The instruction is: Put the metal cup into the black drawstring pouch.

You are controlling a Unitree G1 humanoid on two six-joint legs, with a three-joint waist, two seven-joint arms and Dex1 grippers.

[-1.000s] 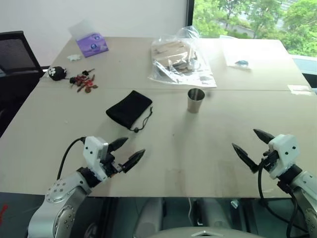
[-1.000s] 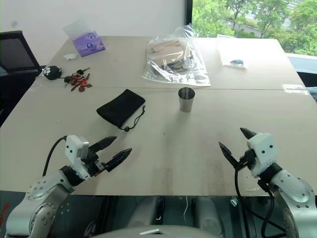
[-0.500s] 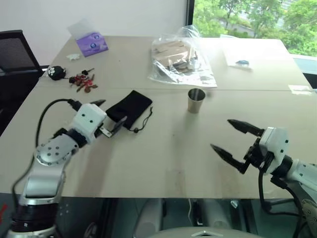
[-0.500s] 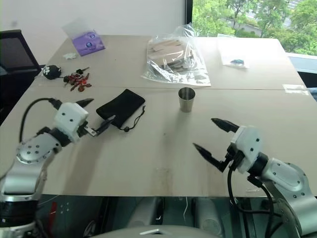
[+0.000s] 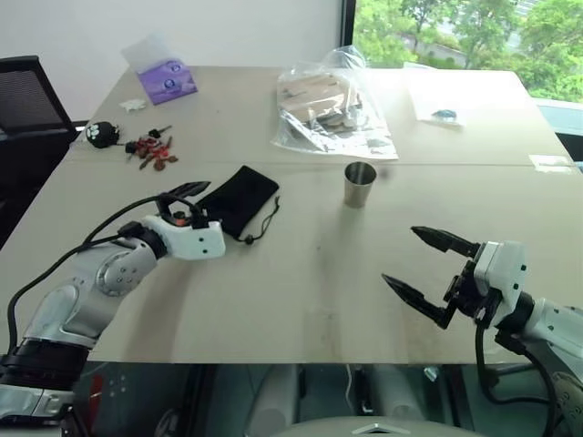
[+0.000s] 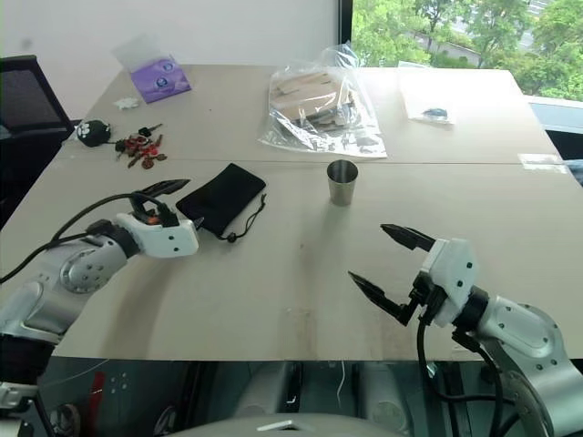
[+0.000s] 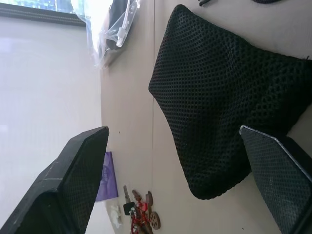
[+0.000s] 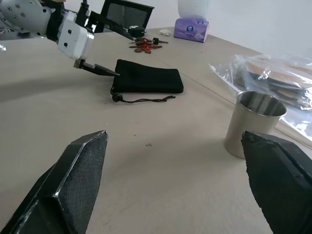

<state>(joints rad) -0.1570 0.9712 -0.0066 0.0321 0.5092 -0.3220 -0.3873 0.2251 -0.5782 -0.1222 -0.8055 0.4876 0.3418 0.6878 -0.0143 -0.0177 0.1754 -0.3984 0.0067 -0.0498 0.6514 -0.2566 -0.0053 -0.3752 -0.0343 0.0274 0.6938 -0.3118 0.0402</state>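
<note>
Cup (image 5: 360, 184): stands upright and free on the table (image 5: 301, 282), mouth up, just in front of the clear bag (image 5: 330, 111); nothing touches it, so it is ready to be taken from the side.
Pouch (image 5: 239, 200): lies flat on the table to the cup's left, well apart from it; its cord (image 5: 261, 228) comes out at the end farther from the cup, which suggests the mouth faces that way.
Left gripper (image 5: 193, 209): fingers spread wide, holding nothing; it sits right at the pouch's near end, one finger over its edge, likely placed to pin or lift the cloth. Contact cannot be told.
Right gripper (image 5: 421, 266): fingers spread wide, empty; it hangs above the table's near side, pointing towards the cup but well short of it, seemingly lined up for a sideways grasp.
Stage: judged early, neither thing yet gripped.
Clutter: keys (image 5: 151, 152), a black toy (image 5: 104, 134) and a tissue pack (image 5: 168, 80) lie at the far left, away from the work.
</note>
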